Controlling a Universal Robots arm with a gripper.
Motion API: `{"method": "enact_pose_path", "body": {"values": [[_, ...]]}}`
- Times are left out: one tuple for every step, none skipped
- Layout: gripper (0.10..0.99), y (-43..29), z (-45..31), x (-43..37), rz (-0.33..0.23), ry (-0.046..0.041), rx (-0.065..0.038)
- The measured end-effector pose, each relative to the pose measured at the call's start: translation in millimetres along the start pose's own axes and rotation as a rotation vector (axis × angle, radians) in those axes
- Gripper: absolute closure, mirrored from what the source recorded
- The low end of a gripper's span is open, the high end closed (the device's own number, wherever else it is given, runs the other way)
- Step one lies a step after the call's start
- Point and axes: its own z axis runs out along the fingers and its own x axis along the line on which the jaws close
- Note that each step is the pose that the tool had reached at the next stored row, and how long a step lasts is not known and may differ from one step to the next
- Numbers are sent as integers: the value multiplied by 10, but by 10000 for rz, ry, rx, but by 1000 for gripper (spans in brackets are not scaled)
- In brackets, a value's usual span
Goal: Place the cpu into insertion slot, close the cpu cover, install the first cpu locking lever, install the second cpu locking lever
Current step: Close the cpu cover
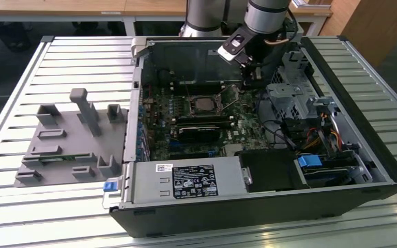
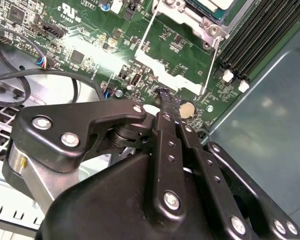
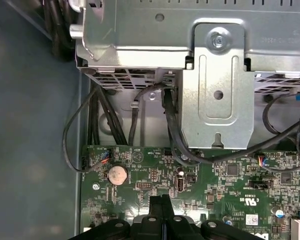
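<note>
Cpu [image 1: 202,105] was seen as a pale square seated in the insertion slot [image 1: 188,103] near the middle of the motherboard [image 1: 248,129]. In the second wrist view just a corner of its top was caught, the rest cut off at the picture's edge.

At the exterior view's left a grey moulded fixture [image 1: 67,150] was laid on the slatted table [image 1: 33,219], its small recesses too dim to be read. Beside it the open computer case [image 1: 254,214] was set, with the silver power supply [image 1: 184,183] along its near side.

The cpu cover [image 2: 165,72] was found swung off the slot, not closed over the chip. Its bright cross-bar was washed out by glare, and how steep its tilt was could not be judged. Two thin bars ran from the slot to that cross-bar; whether they were the frame's sides or locking levers could not be told.

The gripper [image 2: 165,97] was held just beside the cross-bar, its fingers [image 3: 156,212] pressed together with no gap and nothing made out between them. Contact with the cover could not be settled, the tips being dark against the board. A coin cell [image 3: 117,174] was seen close by.

Farther right the metal drive cage [image 1: 288,98] was mounted, and black cables [image 3: 90,125] were run up behind it and lost from sight.
</note>
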Motion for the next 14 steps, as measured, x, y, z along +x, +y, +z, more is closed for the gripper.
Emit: {"method": "enact_pose_path", "body": {"values": [[980, 3, 9, 1, 1, 0, 13], [980, 5, 18, 1, 1, -1, 26], [980, 6, 27, 1, 1, -1, 39], [980, 6, 37, 1, 2, -1, 51], [980, 5, 46, 0, 3, -1, 60], [980, 5, 54, 0, 3, 0, 66], [980, 6, 59, 0, 3, 0, 68], [980, 5, 61, 0, 2, -1, 69], [980, -2, 61, 0, 2, -2, 70], [980, -15, 62, 1, 1, -2, 69], [980, -32, 62, 1, 1, 0, 69], [980, -53, 62, 1, 2, 0, 69], [980, -74, 61, 1, 3, -1, 69], [980, -94, 61, 1, 2, -1, 69]]}}
